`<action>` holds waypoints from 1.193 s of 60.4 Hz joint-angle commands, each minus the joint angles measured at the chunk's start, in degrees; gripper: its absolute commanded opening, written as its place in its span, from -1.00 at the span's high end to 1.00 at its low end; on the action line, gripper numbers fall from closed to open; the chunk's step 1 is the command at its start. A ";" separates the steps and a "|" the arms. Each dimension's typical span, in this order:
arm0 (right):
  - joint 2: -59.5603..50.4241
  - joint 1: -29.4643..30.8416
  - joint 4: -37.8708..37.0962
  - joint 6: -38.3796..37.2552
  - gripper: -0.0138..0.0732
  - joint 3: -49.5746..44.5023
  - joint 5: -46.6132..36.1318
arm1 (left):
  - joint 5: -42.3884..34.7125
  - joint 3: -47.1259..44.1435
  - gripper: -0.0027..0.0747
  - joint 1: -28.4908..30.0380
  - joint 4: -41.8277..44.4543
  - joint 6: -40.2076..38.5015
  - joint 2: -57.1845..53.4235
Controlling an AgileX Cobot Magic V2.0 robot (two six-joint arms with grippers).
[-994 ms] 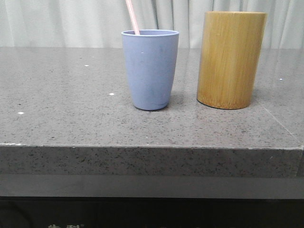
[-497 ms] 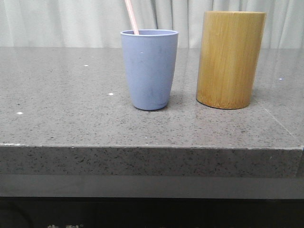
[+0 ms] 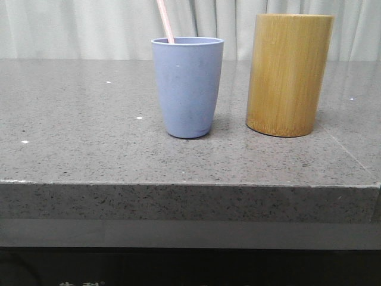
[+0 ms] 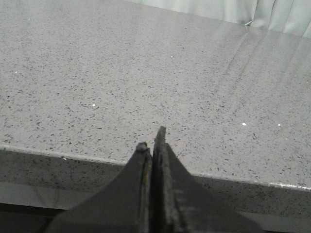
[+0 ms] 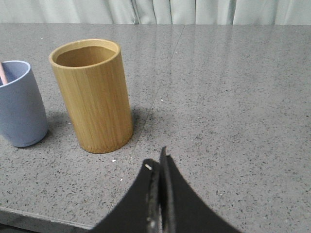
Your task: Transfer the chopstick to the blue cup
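The blue cup (image 3: 187, 87) stands upright on the grey stone table, left of the bamboo cylinder. A pale pink chopstick (image 3: 165, 21) leans out of its rim toward the left and runs past the top of the front view. The cup (image 5: 18, 104) and a bit of pink chopstick (image 5: 3, 73) also show in the right wrist view. My left gripper (image 4: 153, 141) is shut and empty near the table's front edge. My right gripper (image 5: 156, 162) is shut and empty, near the front edge, to the right of the cylinder. Neither gripper shows in the front view.
The yellow-brown bamboo cylinder (image 3: 290, 74) stands upright right of the cup; in the right wrist view (image 5: 92, 94) its inside looks empty. Pale curtains hang behind the table. The table's front edge (image 3: 190, 185) runs across the front view.
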State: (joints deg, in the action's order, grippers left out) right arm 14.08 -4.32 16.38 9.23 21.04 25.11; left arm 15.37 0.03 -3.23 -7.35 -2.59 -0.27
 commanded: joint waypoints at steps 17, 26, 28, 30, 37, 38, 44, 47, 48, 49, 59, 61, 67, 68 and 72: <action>0.41 0.44 0.56 0.53 0.88 1.33 -4.40 | -4.67 -0.53 0.98 0.10 -0.67 -0.45 -1.40; 0.41 0.44 0.04 0.53 0.88 1.19 -4.59 | -4.67 -0.53 0.98 0.10 -0.67 -0.45 -1.40; 0.41 0.44 -0.44 0.53 0.88 0.71 -5.42 | -4.67 -0.53 0.98 0.10 -0.67 -0.45 -1.40; 0.41 0.44 -0.63 0.53 0.88 0.13 -6.50 | -4.67 -0.53 0.98 0.10 -0.67 -0.45 -1.40; -0.05 0.62 -2.73 -0.40 0.88 -4.38 -13.65 | -4.67 -0.53 0.98 0.10 -0.67 -0.45 -1.40; -0.40 0.62 -3.29 -0.98 0.88 -5.09 -14.51 | -4.67 -0.53 0.98 0.10 -0.67 -0.45 -1.40; -3.80 0.62 -5.29 -3.99 0.88 -11.17 -18.71 | -4.67 -0.53 0.98 0.10 -0.67 -0.45 -1.40; -6.30 0.62 -5.46 -4.70 0.88 -13.64 -19.31 | -4.67 -0.53 0.98 0.10 -0.67 -0.45 -1.40; -7.06 0.62 -5.46 -4.70 0.88 -14.41 -19.37 | -4.67 -0.53 0.98 0.10 -0.67 -0.45 -1.40; -7.83 0.69 -5.46 -4.70 0.88 -15.17 -19.43 | -4.67 -0.53 0.98 0.10 -0.67 -0.45 -1.40; -15.39 0.80 -6.40 -4.65 0.88 -21.78 -18.97 | -4.67 -0.53 0.98 0.10 -0.67 -0.45 -1.40; -16.09 0.85 -6.50 -4.65 0.88 -22.53 -18.91 | -4.67 -0.53 0.98 0.10 -0.67 -0.45 -1.40; -15.59 0.90 -6.57 -4.65 0.88 -22.39 -17.67 | -4.67 -0.53 0.98 0.10 -0.67 -0.45 -1.40; -15.59 0.90 -6.57 -4.65 0.88 -22.39 -17.67 | -4.67 -0.53 0.98 0.10 -0.67 -0.45 -1.40; -15.59 0.90 -6.57 -4.65 0.88 -22.39 -17.67 | -4.67 -0.53 0.98 0.10 -0.67 -0.45 -1.40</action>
State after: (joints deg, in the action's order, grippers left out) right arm -0.56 -3.84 10.45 4.64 -1.60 11.72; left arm 15.27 -0.07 -3.23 -7.35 -2.59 -0.27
